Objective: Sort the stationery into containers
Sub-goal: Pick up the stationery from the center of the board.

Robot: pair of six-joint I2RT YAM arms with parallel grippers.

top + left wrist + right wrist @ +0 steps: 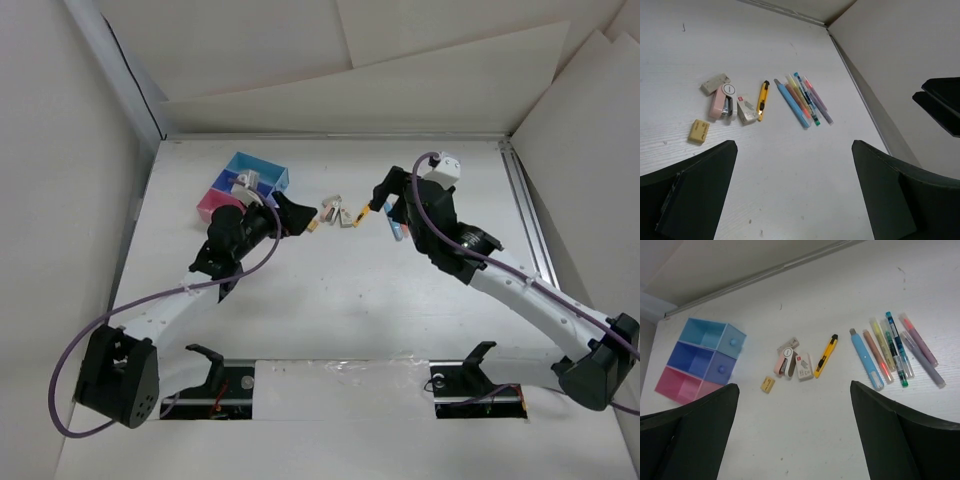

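- Both end effectors are spread to their widest and hold nothing. The left end effector (300,213) hovers just left of the yellow utility knife (825,356), and the right end effector (383,197) hovers just right of it. They are probably open because no piece has been chosen yet.
- Far left of the knife stand the containers (715,365): three bins joined in a row, one light blue, one blue-violet and one pink. Their open tops face up, presumably to take drops, and nothing shows inside them.
- Just left of the knife lie four small pieces, loose on the table (805,430): one grey eraser (788,344), one pink stapler (781,362), one small white box (803,366) and one yellow eraser (768,384). None has been sorted.
- There is one knife, lying flat between the small pieces and the pens.
- Right of the knife, the pens (866,360) lie side by side, touching. I count seven, though they overlap. They seem to be bunched within reach of either arm.
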